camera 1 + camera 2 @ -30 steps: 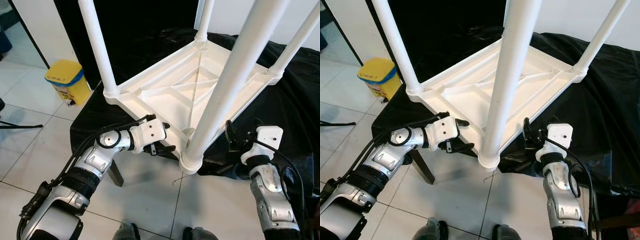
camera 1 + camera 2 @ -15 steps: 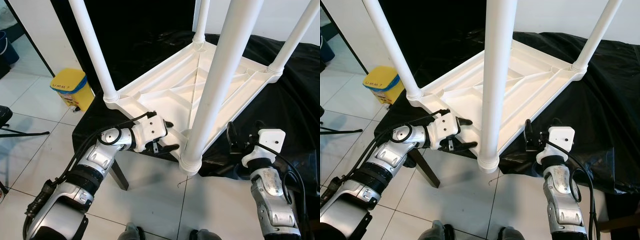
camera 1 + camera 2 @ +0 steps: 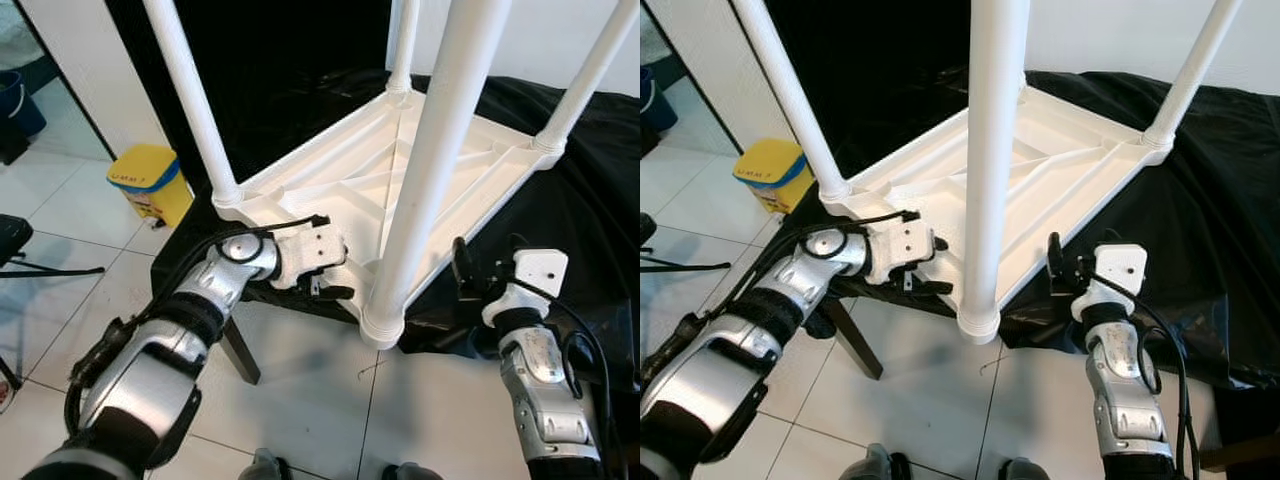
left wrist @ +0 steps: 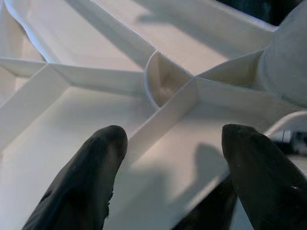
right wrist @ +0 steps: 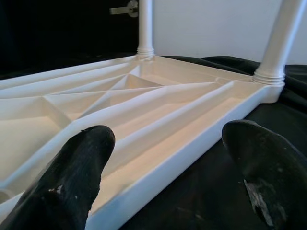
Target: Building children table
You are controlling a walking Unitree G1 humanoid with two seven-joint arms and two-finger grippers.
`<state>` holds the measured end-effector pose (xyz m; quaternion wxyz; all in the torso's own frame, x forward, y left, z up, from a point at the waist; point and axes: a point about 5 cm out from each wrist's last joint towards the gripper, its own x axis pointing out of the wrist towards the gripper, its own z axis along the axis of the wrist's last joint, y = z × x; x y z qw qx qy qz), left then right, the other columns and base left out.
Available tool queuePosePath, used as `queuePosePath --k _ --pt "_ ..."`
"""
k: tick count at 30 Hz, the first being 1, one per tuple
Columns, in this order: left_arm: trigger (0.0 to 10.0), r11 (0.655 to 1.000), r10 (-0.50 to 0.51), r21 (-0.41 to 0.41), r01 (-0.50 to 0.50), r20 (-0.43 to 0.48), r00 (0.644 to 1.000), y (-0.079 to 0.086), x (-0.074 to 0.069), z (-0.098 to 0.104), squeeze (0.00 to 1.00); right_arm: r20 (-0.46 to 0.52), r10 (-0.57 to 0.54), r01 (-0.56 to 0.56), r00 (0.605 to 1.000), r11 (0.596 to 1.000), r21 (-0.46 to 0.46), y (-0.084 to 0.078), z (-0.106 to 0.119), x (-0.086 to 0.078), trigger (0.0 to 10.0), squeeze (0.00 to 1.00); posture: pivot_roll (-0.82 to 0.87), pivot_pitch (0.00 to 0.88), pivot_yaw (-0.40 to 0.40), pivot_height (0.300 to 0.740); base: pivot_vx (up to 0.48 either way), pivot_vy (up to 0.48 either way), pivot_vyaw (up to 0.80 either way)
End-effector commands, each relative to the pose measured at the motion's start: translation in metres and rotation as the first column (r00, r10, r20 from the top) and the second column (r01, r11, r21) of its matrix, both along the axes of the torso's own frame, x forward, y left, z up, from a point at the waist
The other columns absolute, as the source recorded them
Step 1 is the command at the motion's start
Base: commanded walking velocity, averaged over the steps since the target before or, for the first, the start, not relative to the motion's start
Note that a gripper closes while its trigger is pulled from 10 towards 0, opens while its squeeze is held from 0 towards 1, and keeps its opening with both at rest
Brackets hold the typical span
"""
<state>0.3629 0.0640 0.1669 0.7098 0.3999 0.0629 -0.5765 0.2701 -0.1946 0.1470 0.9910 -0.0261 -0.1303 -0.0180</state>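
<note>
While your robot's feet (image 3: 262, 466) are standing on the white tiled floor (image 3: 300, 400), your right gripper (image 3: 462, 272) is hovering just beside the near right edge of the upturned white children's table (image 3: 350, 190), fingers (image 5: 76, 167) spread wide and holding nothing. Your left gripper (image 3: 328, 275) is reaching over the table's near left edge, close to the nearest leg (image 3: 425, 170), its fingers (image 4: 86, 177) parted wide above the ribbed underside and gripping nothing. The table is lying legs-up on a black cloth (image 3: 590, 200) draped over a stand. Farther left, a yellow bin (image 3: 150, 183) is sitting on the floor.
</note>
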Motion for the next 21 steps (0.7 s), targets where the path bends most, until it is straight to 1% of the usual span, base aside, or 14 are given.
queuePosePath --k 1,4,5,6,7,10,11,12,14,15,16,18,19,21 --pt "10.0 0.976 0.208 0.036 -0.213 0.101 0.973 0.015 0.009 -0.019 0.0 -0.02 -0.002 0.002 1.0 1.0 -0.011 0.0 -0.003 -0.003 10.0 0.0 -0.07 0.117 0.059 0.74 0.0 0.0 0.0" --pt "10.0 0.978 0.196 0.054 -0.202 0.103 0.975 0.014 0.011 -0.017 0.0 -0.022 -0.005 0.005 1.0 1.0 -0.014 -0.001 -0.003 -0.004 10.0 0.0 -0.08 0.121 0.061 0.74 0.0 0.0 0.0" --pt "10.0 0.981 0.166 0.086 -0.175 0.103 0.981 0.013 0.01 -0.019 0.0 -0.023 -0.008 0.008 1.0 1.0 -0.016 -0.003 -0.003 -0.004 10.0 0.0 -0.08 0.126 0.063 0.74 0.0 0.0 0.0" --pt "10.0 0.981 0.166 0.086 -0.175 0.103 0.981 0.013 0.01 -0.019 0.0 -0.023 -0.008 0.008 1.0 1.0 -0.016 -0.003 -0.003 -0.004 10.0 0.0 -0.08 0.126 0.063 0.74 0.0 0.0 0.0" --pt "10.0 0.982 0.135 0.122 -0.145 0.094 0.986 0.013 0.009 -0.02 0.0 -0.023 -0.011 0.01 1.0 1.0 -0.019 -0.004 -0.003 -0.004 10.0 0.0 -0.08 0.132 0.067 0.74 0.0 0.0 0.0" --pt "10.0 0.982 0.104 0.149 -0.116 0.082 0.991 0.012 0.008 -0.022 0.0 -0.023 -0.013 0.012 1.0 1.0 -0.02 -0.005 -0.002 -0.005 10.0 0.0 -0.08 0.132 0.067 0.74 0.0 0.0 0.0" --pt "10.0 0.974 0.059 0.218 -0.057 -0.003 0.998 0.012 0.004 -0.029 0.0 -0.025 -0.019 0.019 0.999 1.0 -0.024 -0.006 -0.003 -0.006 10.0 0.0 -0.08 0.145 0.077 0.74 0.0 0.0 0.0" --pt "10.0 0.974 0.059 0.218 -0.057 -0.003 0.998 0.012 0.004 -0.029 0.0 -0.025 -0.019 0.019 0.999 1.0 -0.024 -0.006 -0.003 -0.006 10.0 0.0 -0.08 0.145 0.077 0.74 0.0 0.0 0.0" --pt "10.0 0.963 0.038 0.268 -0.009 -0.1 0.994 0.014 -0.001 -0.037 0.0 -0.029 -0.024 0.023 0.999 0.999 -0.025 -0.007 -0.003 -0.008 10.0 0.0 -0.08 0.153 0.083 0.74 0.0 0.0 0.0" --pt "10.0 0.963 0.038 0.268 -0.009 -0.1 0.994 0.014 -0.001 -0.037 0.0 -0.029 -0.024 0.023 0.999 0.999 -0.025 -0.007 -0.003 -0.008 10.0 0.0 -0.08 0.153 0.083 0.74 0.0 0.0 0.0" --pt "10.0 0.961 0.039 0.277 -0.001 -0.132 0.991 0.015 -0.002 -0.04 0.0 -0.029 -0.024 0.023 0.999 0.999 -0.025 -0.006 -0.004 -0.008 10.0 0.0 -0.08 0.153 0.083 0.74 0.0 0.0 0.0" --pt "10.0 0.945 0.019 0.324 0.045 -0.194 0.981 0.02 -0.006 -0.047 0.0 -0.032 -0.027 0.026 0.999 0.999 -0.023 -0.007 -0.004 -0.009 10.0 0.0 -0.08 0.157 0.084 0.74 0.0 0.0 0.0" --pt "10.0 0.936 0.013 0.347 0.061 -0.206 0.979 0.022 -0.008 -0.05 0.0 -0.034 -0.029 0.029 0.999 0.999 -0.023 -0.007 -0.004 -0.01 10.0 0.0 -0.08 0.164 0.088 0.74 0.0 0.0 0.0" --pt "10.0 0.93 0.009 0.362 0.07 -0.212 0.977 0.024 -0.009 -0.052 0.0 -0.035 -0.031 0.03 0.999 0.999 -0.023 -0.007 -0.005 -0.011 10.0 0.0 -0.08 0.164 0.088 0.74 0.0 0.0 0.0"
